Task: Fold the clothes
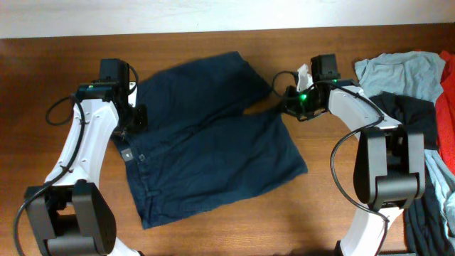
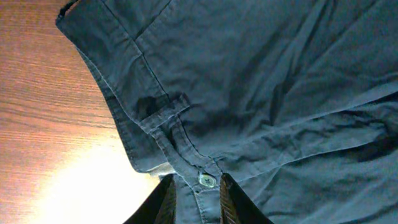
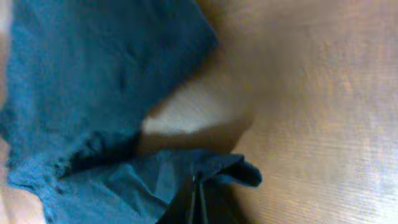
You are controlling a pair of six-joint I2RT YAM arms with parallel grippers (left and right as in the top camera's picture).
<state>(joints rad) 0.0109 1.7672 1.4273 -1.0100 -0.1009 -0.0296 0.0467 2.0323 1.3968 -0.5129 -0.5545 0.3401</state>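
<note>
The dark navy shorts lie spread flat on the wooden table, with the waistband to the left and the legs to the right. My left gripper is at the waistband. In the left wrist view its fingers stand a little apart on either side of the waistband by the button, open. My right gripper is at the near leg's hem corner. In the right wrist view its fingers are shut on a pinched fold of the shorts.
A pile of other clothes lies at the table's right edge: a pale blue shirt, a black garment and a red cloth. Bare wood lies in front of the shorts.
</note>
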